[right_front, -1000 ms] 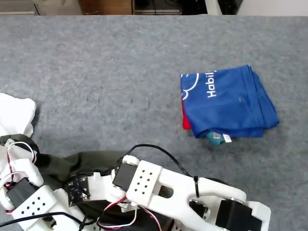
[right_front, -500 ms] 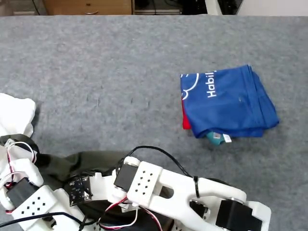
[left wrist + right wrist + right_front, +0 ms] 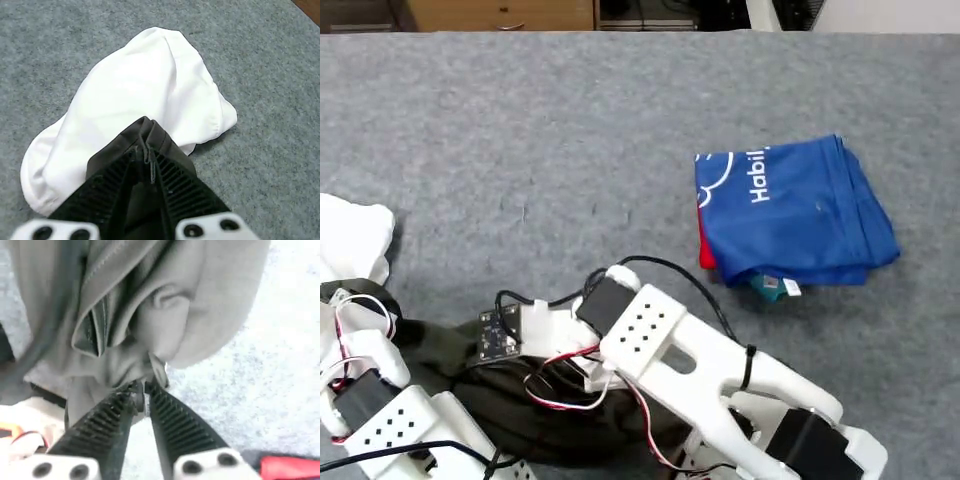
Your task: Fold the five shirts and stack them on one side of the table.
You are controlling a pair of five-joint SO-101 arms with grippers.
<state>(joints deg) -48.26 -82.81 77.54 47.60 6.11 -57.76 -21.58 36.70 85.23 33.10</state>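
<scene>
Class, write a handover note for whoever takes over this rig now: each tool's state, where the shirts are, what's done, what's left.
Left tool: shut on the dark shirt. Right tool: shut on the same shirt.
White shirt: crumpled, at the table's left side.
Done: blue shirt folded on the right, red edge and teal edge beneath it.
Left: fold the dark and white shirts, stack them there.

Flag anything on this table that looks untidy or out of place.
Under the blue shirt, a red shirt edge and a teal shirt corner stick out, so the stack is not squared. The white shirt lies crumpled at the table edge. The dark shirt is bunched up, unfolded.
</scene>
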